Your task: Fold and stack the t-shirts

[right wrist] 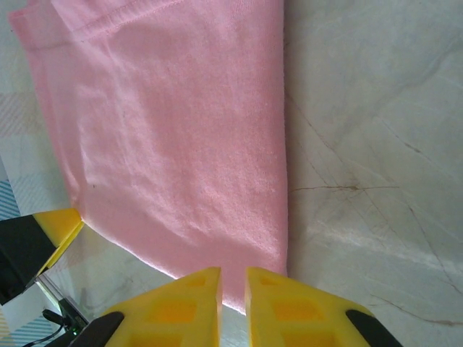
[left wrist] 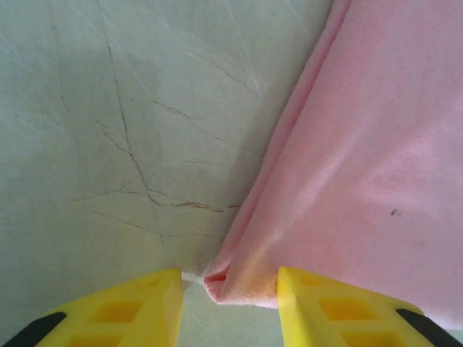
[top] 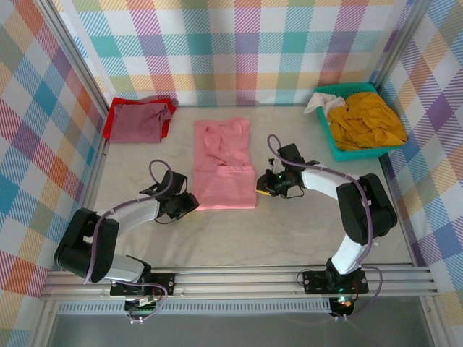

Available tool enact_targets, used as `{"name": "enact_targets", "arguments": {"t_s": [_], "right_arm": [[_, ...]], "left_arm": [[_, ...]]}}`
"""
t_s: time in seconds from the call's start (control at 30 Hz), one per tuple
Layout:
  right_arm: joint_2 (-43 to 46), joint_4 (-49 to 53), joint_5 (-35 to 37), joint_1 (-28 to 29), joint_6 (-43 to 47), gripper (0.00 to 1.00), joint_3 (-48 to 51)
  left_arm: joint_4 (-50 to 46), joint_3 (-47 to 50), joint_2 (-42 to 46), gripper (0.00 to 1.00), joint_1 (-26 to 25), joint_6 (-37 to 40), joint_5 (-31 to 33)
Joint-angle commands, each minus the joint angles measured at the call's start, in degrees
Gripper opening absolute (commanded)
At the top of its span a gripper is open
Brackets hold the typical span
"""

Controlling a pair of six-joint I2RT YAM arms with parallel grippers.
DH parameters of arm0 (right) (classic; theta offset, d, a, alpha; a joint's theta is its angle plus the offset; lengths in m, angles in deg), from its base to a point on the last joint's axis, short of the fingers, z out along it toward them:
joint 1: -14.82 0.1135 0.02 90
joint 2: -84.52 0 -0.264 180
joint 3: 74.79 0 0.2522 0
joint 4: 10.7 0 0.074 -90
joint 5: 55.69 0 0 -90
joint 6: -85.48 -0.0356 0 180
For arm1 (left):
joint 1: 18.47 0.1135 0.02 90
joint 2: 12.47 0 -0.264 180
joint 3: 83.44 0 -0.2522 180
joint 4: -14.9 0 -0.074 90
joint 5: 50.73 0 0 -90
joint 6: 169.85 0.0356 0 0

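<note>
Left gripper jaws released astride the salmon-pink t-shirt corner; right gripper jaws nearly shut at its hem, grip unclear. Snagged cloth could drag the fold open

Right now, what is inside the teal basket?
A crumpled mustard-yellow t-shirt fills most of the teal basket, with white cloth at its far-left corner. Whatever lies beneath them is covered.

Robot lab test cell. Two robot arms, left arm and right arm, bolted side by side to aluminium rail at near edge of grey table. Metal frame post at corner. Pastel plaid cloth walls enclose table on three sides, like staged backdrop.
</note>
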Motion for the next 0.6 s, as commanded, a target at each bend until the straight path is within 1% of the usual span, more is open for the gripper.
{"name": "enact_targets", "arguments": {"t_s": [0.0, 0.2, 0.4, 0.57], "right_arm": [[1.03, -0.15, 0.14, 0.27, 0.5, 0.17, 1.19], [1.96, -0.21, 0.29, 0.27, 0.49, 0.18, 1.93], [2.39, -0.37, 0.47, 0.27, 0.48, 0.19, 2.55], [2.42, -0.73, 0.3, 0.29, 0.23, 0.19, 2.76]], "left_arm": [[2.19, -1.8, -1.82, 0.39, -0.07, 1.36, -0.66], [1.91, -4.01, -3.29, 0.38, -0.11, 2.1, -0.42], [0.35, -6.91, -4.72, 0.34, -0.11, 2.75, -0.6], [0.14, -7.5, -5.88, 0.34, -0.17, 3.2, -0.75]]}}
